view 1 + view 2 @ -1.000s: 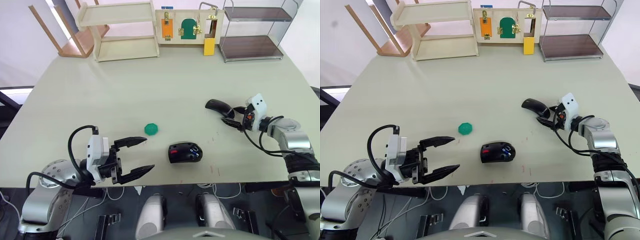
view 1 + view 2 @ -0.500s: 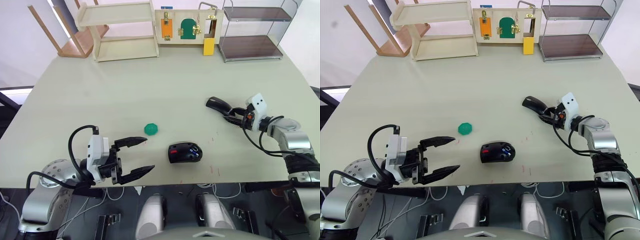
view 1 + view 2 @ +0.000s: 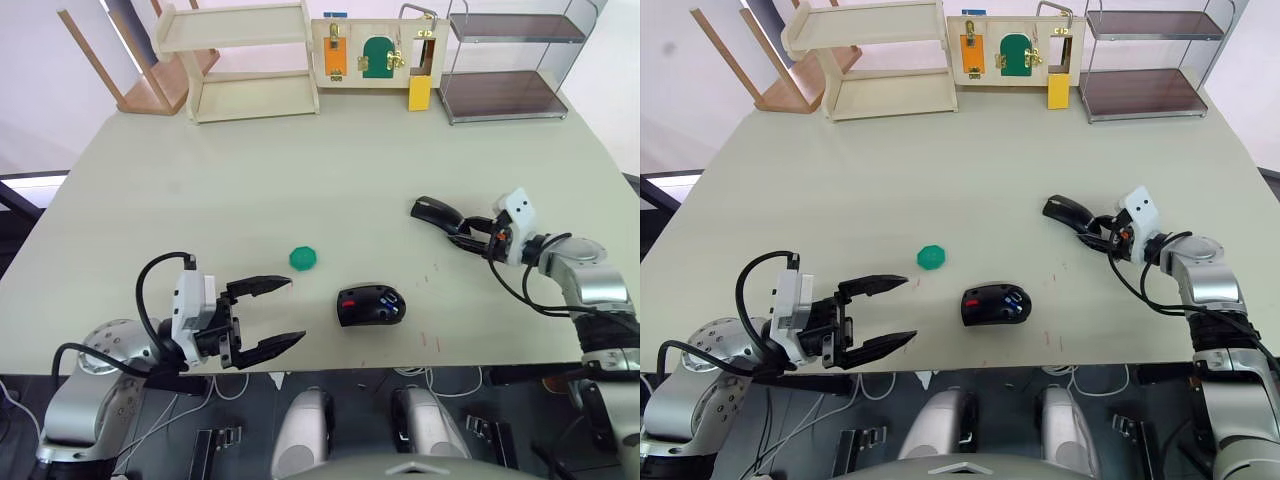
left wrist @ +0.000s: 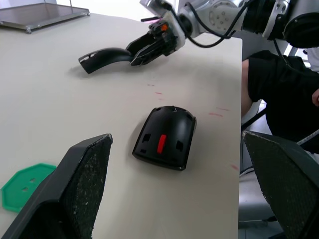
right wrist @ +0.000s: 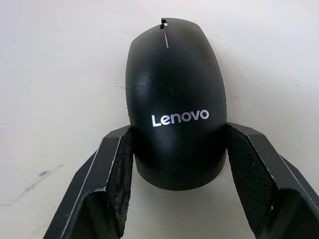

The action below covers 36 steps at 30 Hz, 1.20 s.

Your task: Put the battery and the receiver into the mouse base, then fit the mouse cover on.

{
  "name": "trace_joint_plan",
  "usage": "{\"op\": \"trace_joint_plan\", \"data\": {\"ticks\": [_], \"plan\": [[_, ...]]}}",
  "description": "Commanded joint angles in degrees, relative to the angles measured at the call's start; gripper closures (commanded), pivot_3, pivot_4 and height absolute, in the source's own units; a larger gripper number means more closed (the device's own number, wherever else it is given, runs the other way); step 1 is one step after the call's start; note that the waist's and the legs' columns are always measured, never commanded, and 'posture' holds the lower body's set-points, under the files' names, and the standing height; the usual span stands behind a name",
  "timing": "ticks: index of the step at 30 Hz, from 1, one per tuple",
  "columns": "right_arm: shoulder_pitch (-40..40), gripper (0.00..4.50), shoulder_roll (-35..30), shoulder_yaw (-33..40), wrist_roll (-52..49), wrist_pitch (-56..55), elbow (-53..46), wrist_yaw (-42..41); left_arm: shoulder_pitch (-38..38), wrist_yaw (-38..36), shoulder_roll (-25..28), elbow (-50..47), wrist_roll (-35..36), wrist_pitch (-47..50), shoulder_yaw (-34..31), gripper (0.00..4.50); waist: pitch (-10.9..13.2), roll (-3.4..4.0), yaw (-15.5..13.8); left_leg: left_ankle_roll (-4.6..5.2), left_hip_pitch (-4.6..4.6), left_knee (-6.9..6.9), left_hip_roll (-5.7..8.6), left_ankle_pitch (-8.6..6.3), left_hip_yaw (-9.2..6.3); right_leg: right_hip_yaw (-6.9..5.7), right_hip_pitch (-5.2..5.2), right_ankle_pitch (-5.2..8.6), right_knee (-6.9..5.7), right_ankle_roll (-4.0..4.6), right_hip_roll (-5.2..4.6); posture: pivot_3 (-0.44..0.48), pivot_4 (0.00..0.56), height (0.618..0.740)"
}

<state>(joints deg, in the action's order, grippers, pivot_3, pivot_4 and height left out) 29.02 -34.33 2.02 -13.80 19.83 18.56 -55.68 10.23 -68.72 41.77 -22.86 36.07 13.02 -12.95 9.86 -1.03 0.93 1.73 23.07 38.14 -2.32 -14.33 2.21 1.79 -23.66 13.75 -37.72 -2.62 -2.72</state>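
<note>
The mouse base point(image 3: 370, 304), a black oval shell with red and a blue bit inside, lies near the table's front edge; I cannot make out the receiver. The blue bit point(image 3: 1012, 297) looks like the battery in the base. To its right and further back, the glossy black mouse cover point(image 3: 432, 210) rests low over the table, and my right gripper point(image 3: 463, 236) is shut on its near end. In the right wrist view the cover point(image 5: 174, 99) sits between both pads point(image 5: 119, 174). My left gripper point(image 3: 296, 310) is open, left of the base, holding nothing.
A green octagonal disc point(image 3: 303, 259) lies between my left gripper and the base. A wooden shelf point(image 3: 240, 60), a latch board point(image 3: 370, 55) and a metal rack point(image 3: 510, 65) line the far edge. A person in black point(image 4: 279, 89) stands beyond the table's right side.
My right gripper has closed in on the cover's near end, and the cover has stayed about where it was. The left arm and the base have stayed put.
</note>
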Motion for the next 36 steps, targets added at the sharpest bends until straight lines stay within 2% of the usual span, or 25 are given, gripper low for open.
{"op": "trace_joint_plan", "data": {"ticks": [1,8,17,25,30,36], "plan": [[-1.95,2.26,-3.18,0.07,-3.29,2.55,-9.81,-4.57,-0.43,-1.94,1.62,1.12,0.27,-1.43,-1.70,0.00,0.00,0.00,-0.04,0.00,0.00,-0.01,0.00,0.00,0.00,0.00,-0.01,0.00,0.00,0.00,0.00,0.000,0.150,0.740],[-5.64,2.26,-7.92,-2.90,-6.18,8.12,-24.36,-9.21,-2.60,-4.81,3.93,4.00,0.40,-1.86,-1.50,0.00,0.02,-0.03,-0.10,0.00,0.00,-0.06,-0.02,0.00,-0.01,-0.02,-0.02,0.01,0.03,0.00,-0.01,0.000,0.150,0.740],[-5.28,2.26,-9.32,-7.62,-10.04,18.51,-39.76,-7.94,-5.43,-8.59,5.82,6.98,0.47,-2.30,-1.17,0.00,0.09,-0.13,-0.14,-0.01,0.02,-0.07,-0.05,0.00,-0.09,-0.07,-0.05,0.02,0.05,0.00,-0.03,0.000,0.150,0.740],[-3.63,2.26,-10.19,-14.42,-8.03,20.95,-44.71,-7.07,-7.51,-11.88,7.12,10.21,-0.01,-2.98,-1.03,0.00,0.10,-0.15,-0.18,-0.01,0.14,-0.07,-0.04,-0.01,-0.33,-0.14,-0.07,0.01,0.16,0.00,-0.09,0.000,0.150,0.740],[-2.07,2.26,-11.68,-18.25,-6.23,22.66,-46.59,-6.87,-8.58,-13.38,7.85,11.21,-0.22,-2.93,-0.41,0.00,0.10,-0.15,-0.17,-0.02,0.70,0.11,-0.03,0.00,-0.45,-0.30,-0.57,0.00,0.04,0.01,-0.08,0.000,0.150,0.740],[0.91,2.26,-12.36,-22.57,-4.69,25.40,-47.66,-6.54,-9.83,-14.62,7.86,12.02,-1.03,-3.25,0.28,0.00,0.10,-0.15,-0.15,-0.01,0.75,0.12,0.00,0.00,-0.40,-0.37,-0.57,0.00,0.05,0.00,-0.07,0.000,0.150,0.740]]}}
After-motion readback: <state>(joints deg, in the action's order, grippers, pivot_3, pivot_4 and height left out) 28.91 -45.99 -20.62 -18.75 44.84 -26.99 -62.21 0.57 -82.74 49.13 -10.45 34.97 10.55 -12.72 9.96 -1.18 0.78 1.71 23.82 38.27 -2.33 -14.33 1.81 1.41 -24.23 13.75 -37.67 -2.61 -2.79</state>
